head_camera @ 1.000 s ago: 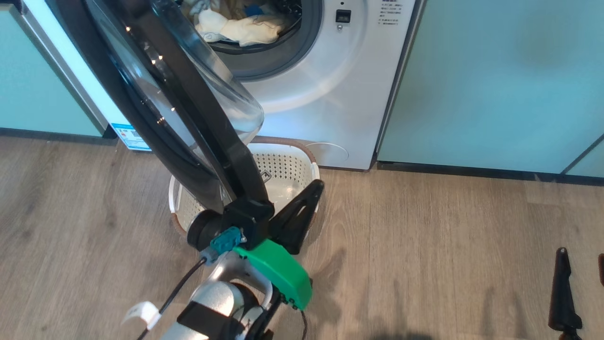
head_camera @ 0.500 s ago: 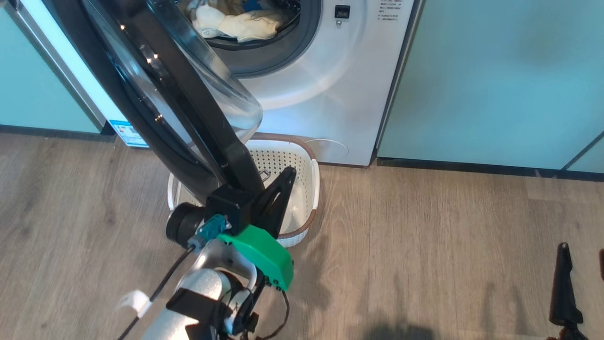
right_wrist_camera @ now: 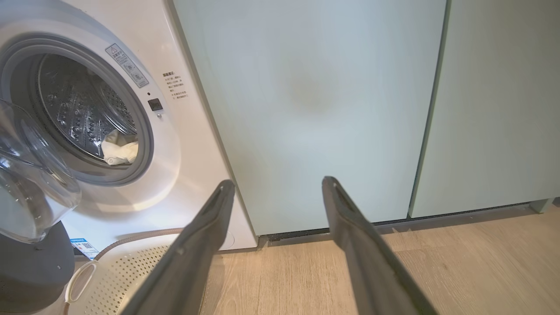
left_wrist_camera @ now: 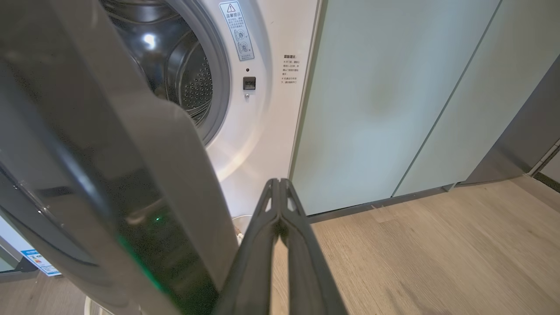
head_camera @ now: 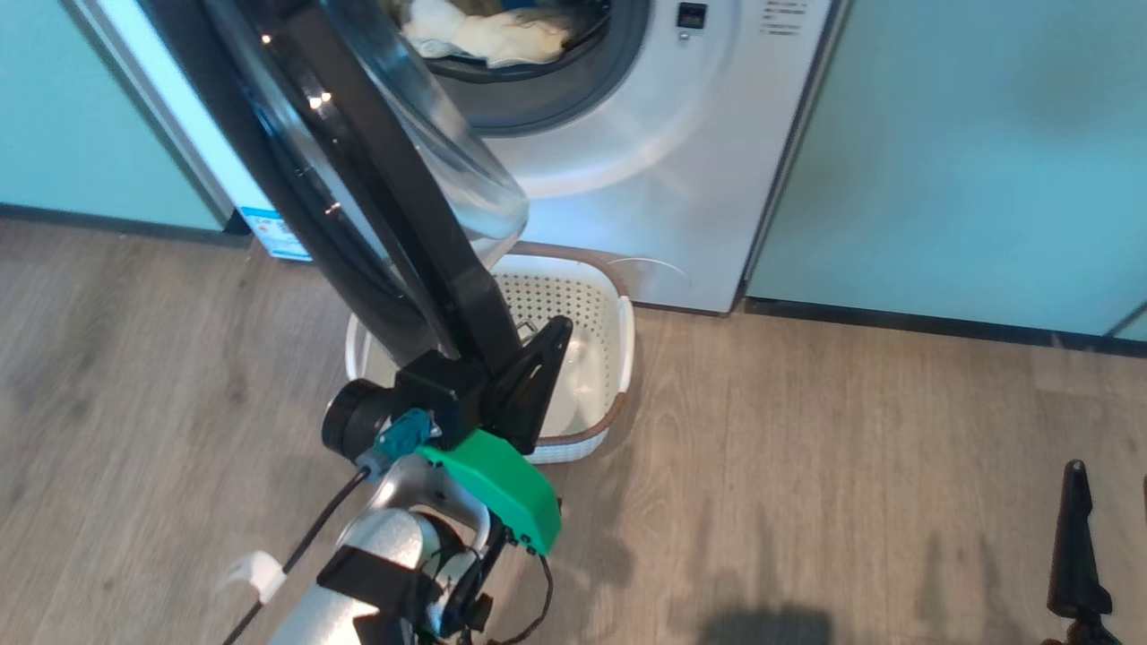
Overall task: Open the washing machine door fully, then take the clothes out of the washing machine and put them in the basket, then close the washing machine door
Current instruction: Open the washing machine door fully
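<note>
The left pincer (head_camera: pixel 554 336), pressed together, has drawn in close beside the free edge of the door (head_camera: pixel 376 179), which hangs over the basket (head_camera: pixel 623 340) on the floor. The door isn't fully open yet, I'd say. The clothes (head_camera: pixel 488 36) lie in the washing machine (head_camera: pixel 627 161). The right pincer (right_wrist_camera: pixel 278 181) is spread.

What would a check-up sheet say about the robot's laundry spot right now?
Surface: wood-look plank floor.
Job's things: door of the washing machine swung open; clothes lie in the drum; basket on the floor below the door, no clothes seen in it.
Clutter: nothing seen.
Tools: left tool shut, beside the door's lower edge, above the basket; right tool open, holding nothing.
Cables: black cable along the left forearm.
Surroundings: pale teal cabinet panels beside the machine.
</note>
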Available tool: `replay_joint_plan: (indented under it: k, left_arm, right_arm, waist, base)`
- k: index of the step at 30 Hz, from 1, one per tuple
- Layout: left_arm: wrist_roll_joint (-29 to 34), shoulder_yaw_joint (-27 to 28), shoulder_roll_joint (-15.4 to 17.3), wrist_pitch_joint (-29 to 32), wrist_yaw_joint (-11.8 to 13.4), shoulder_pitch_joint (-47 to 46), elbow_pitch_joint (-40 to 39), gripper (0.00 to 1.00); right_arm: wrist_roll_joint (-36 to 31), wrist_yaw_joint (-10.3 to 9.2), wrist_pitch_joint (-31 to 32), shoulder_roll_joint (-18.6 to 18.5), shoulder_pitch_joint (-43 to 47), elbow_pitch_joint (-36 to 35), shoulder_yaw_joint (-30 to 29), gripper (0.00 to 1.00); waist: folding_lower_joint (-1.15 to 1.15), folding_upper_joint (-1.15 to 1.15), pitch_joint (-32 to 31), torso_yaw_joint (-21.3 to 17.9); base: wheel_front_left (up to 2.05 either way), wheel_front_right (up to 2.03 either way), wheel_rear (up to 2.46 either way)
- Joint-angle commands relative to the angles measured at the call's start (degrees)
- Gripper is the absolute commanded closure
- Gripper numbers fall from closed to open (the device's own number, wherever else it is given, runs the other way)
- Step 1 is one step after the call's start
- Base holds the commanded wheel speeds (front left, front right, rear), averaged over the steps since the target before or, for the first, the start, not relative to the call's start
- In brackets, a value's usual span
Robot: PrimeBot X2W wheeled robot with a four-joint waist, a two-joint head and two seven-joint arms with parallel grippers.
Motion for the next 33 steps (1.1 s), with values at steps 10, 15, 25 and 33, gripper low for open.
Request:
replay_joint_plan:
  k: [10, 15, 25, 33]
  left_arm:
    - [-0.74, 1.17, 0.22, -1.77, 1.29, -2.02, -1.67, 1.0]
    - [-1.02, 0.29, -0.12, -2.64, 1.63, -1.06, -2.07, 1.0]
    - [-0.9, -0.19, -0.04, -3.87, 2.74, 0.33, -2.36, 1.0]
    - [-0.55, 0.14, 0.39, -5.03, 4.03, 1.6, -2.3, 1.0]
  right_arm:
    - [-0.66, -0.16, -0.3, -1.03, -2.2, -1.59, 0.27, 0.0]
    - [-1.16, -0.16, -0.3, -1.03, -2.05, -1.58, 0.32, 0.0]
    - [-1.88, -0.16, -0.3, -1.03, -1.4, -1.49, 0.08, 0.0]
    - [-2.15, -0.16, -0.3, -1.03, -0.84, -1.48, -0.04, 0.0]
  waist:
    - [0.0, 0.0, 0.45, 5.86]
    - [0.0, 0.0, 0.38, 9.03]
    - [0.0, 0.0, 0.04, 14.92]
    - [0.0, 0.0, -0.26, 19.48]
  base:
    - [0.0, 0.0, 0.0]
    - [0.0, 0.0, 0.0]
    - [0.0, 0.0, 0.0]
    - [0.0, 0.0, 0.0]
